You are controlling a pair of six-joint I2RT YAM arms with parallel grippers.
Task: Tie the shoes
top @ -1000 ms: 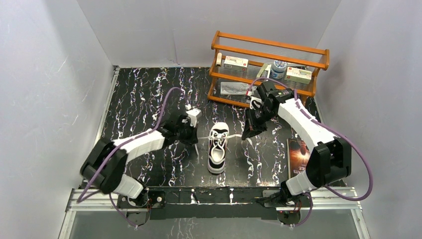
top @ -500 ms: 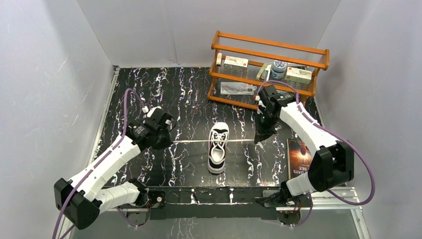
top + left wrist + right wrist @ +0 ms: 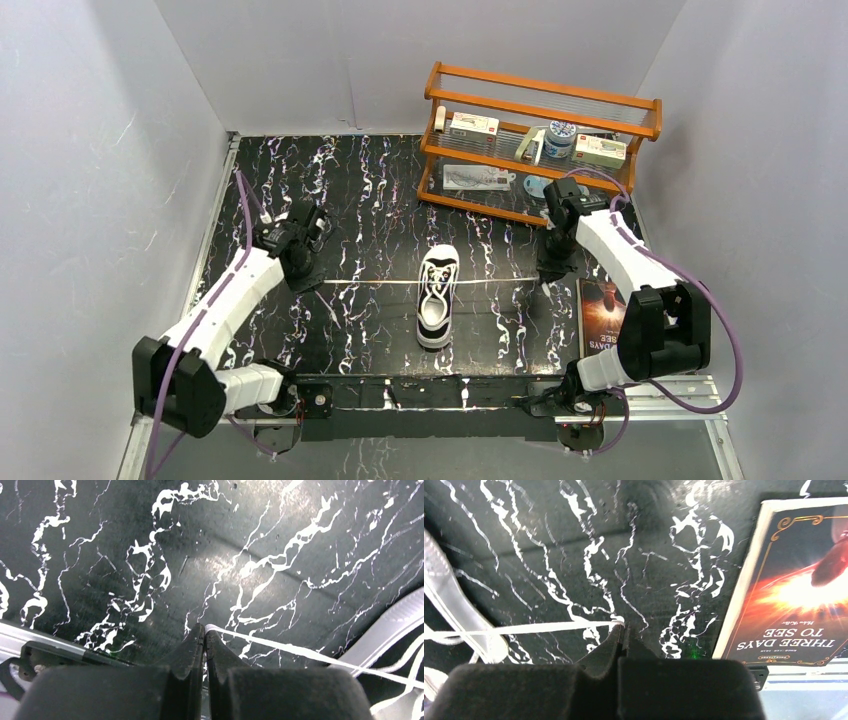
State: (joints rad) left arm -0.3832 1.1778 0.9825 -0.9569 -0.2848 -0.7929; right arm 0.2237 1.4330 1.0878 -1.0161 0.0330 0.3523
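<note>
The black sneaker with white toe cap stands in the middle of the table, toe toward the back edge. Its two white laces run taut sideways from the eyelets. My left gripper is shut on the end of the left lace, far left of the shoe; the left wrist view shows the lace pinched at the fingertips. My right gripper is shut on the end of the right lace, right of the shoe; the right wrist view shows the lace at the fingertips.
An orange wooden rack with boxes and a jar stands at the back right. A book lies on the table just right of my right gripper, also in the right wrist view. White walls enclose the table.
Both grippers have pulled outward away from the shoe, left one leftward and right one rightward, drawing the two laces into one straight taut line.
</note>
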